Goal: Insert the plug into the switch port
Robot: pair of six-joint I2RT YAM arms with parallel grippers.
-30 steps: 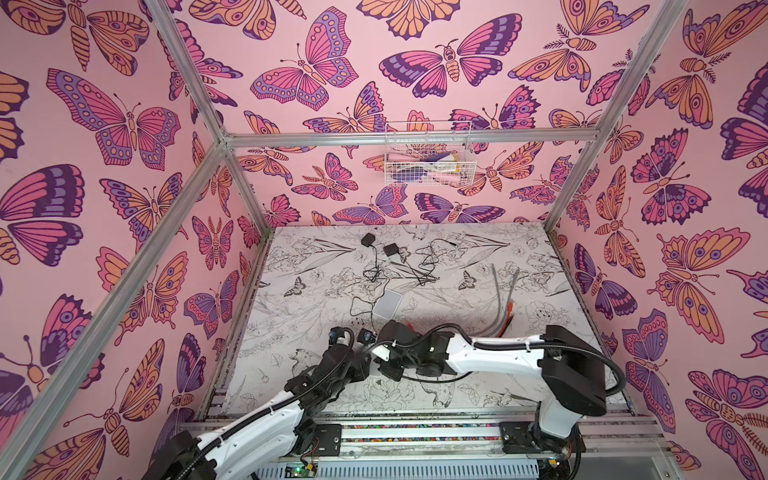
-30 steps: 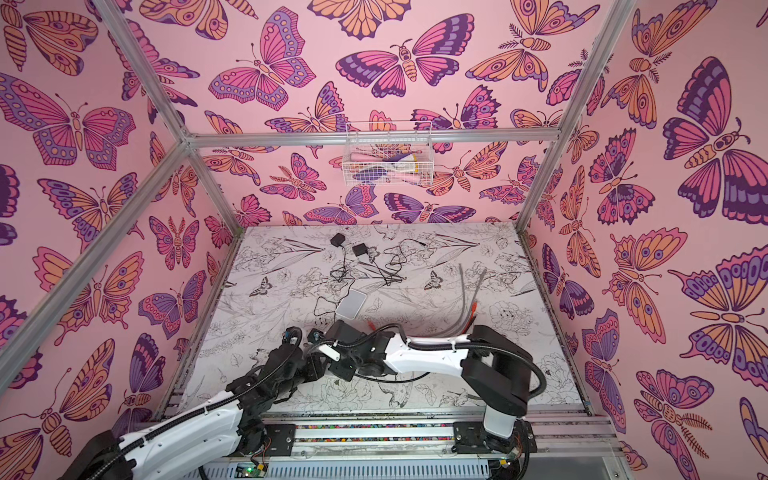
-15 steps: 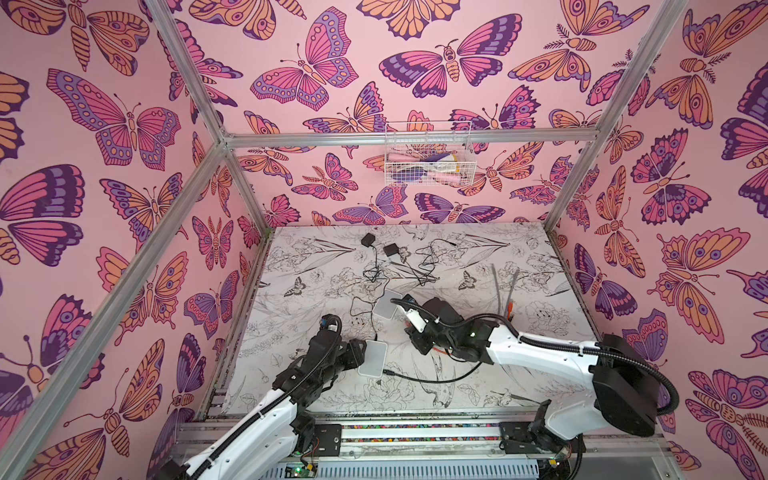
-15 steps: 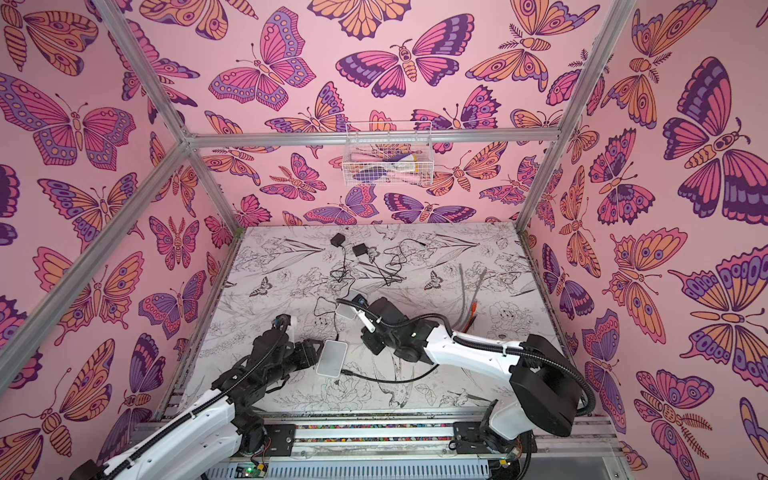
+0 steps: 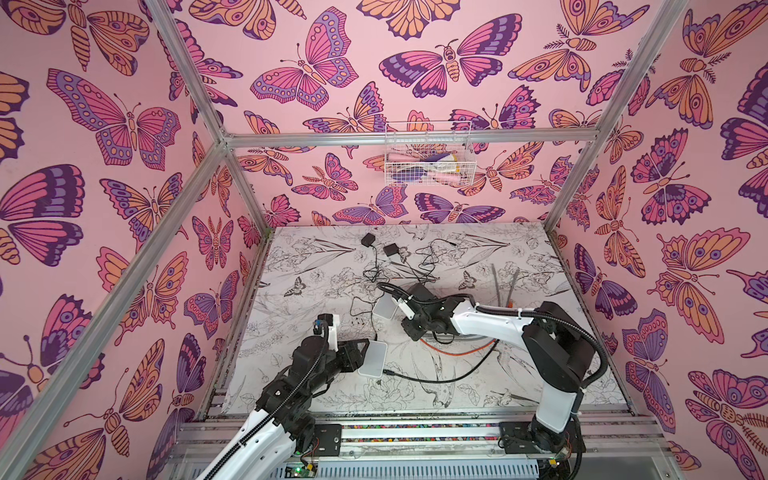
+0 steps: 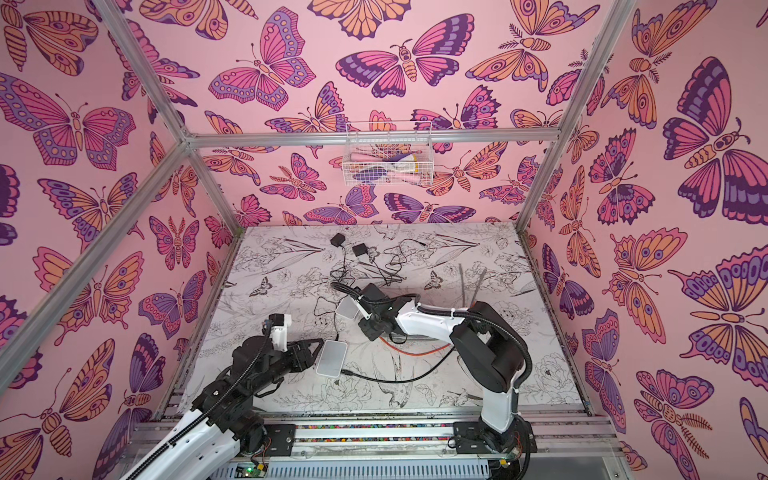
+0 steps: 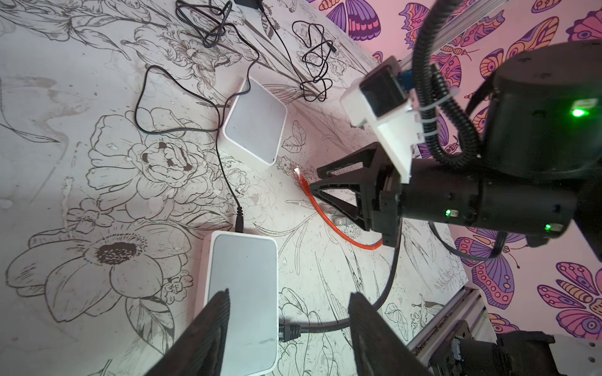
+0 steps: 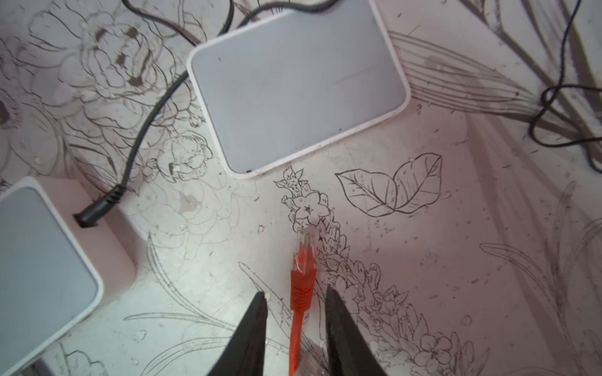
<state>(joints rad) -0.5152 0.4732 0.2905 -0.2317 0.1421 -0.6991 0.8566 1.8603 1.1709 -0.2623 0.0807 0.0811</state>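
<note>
The right tool (image 8: 295, 291) stands with its jaws narrowly apart and holds nothing. Its fingers (image 8: 257, 312) straddle the orange boot of the plug (image 8: 304, 257) without visible contact. The left tool (image 7: 290, 293) has its jaws wide apart and is also empty. It hovers over the near switch (image 7: 242, 280), which lies toward the front edge of the table (image 5: 540, 257), left of centre.

The plug lies flat near the middle of the table. Its long axis runs along the table surface and lines up with the right tool. The clear tip points away from that tool, toward the near side of the far switch (image 8: 298, 88), just short of it. The orange cable (image 5: 457, 353) trails back between the fingers toward the right side.

Likely faults from here:
- The jaws may close on the cable behind the boot, which would let the plug pivot.
- The tip faces a side and no port shows on the visible sides, so a straight push would probably strike the housing.
- The far switch is unrestrained and looks light, so insertion force may slide it.
- The thin black leads (image 8: 553, 107) beside it may snag.
</note>
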